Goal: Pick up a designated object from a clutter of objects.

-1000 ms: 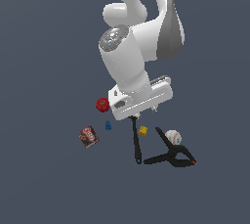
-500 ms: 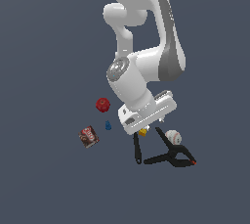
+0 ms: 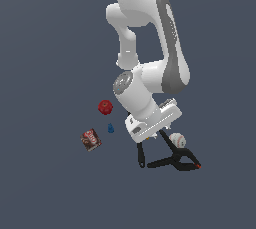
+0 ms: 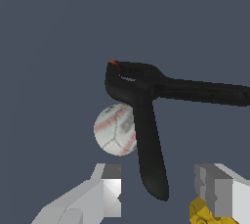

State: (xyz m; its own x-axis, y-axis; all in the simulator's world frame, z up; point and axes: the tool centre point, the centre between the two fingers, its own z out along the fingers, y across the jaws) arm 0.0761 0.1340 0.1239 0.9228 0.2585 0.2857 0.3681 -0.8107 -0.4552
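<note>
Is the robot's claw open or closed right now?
Open. The gripper shows its two fingers apart, with the clamp handle between them, untouched.

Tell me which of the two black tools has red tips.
The large black clamp, lying beside the white baseball. Its curved ends carry small red tips and it splits into two long handles. The slim black spatula is a single plain strip.

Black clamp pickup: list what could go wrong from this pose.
1. The white baseball sits right against the black clamp, so a closing finger may hit it and roll it.
2. The open gripper straddles only the end of one handle; an end grip may let the clamp swing or slip.
3. A small yellow piece lies by one finger and could get pinched.
</note>
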